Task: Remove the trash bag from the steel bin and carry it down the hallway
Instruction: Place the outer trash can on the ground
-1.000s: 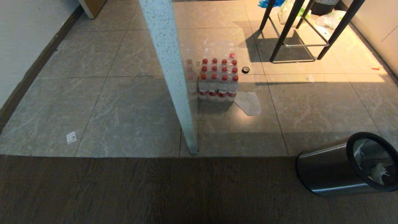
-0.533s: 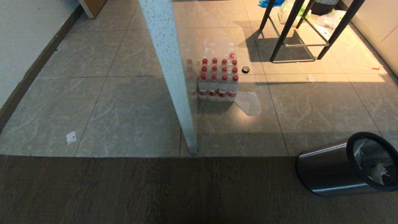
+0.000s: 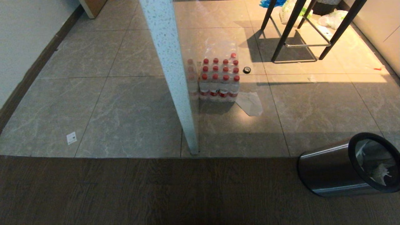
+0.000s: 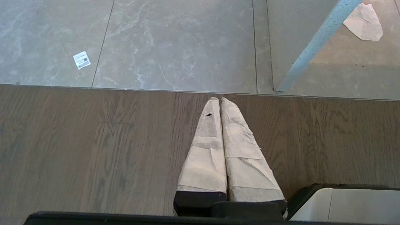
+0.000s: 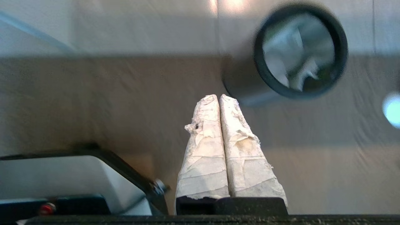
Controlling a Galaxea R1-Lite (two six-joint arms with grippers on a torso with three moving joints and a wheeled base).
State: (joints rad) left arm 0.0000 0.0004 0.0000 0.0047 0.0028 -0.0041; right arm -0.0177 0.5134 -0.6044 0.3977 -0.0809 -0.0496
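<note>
On the wood floor at far right, the steel bin [image 3: 331, 173] stood upright, trash bag [image 3: 376, 168] inside. Nothing had shifted in head view. Right gripper [image 5: 218, 99] clenched empty near bin; left gripper [image 4: 218, 101] clenched, parked. Grasp not started.

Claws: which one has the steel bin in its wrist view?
The right claw: shut, with the steel bin and its trash bag ahead. The left claw faces only floor.
</note>
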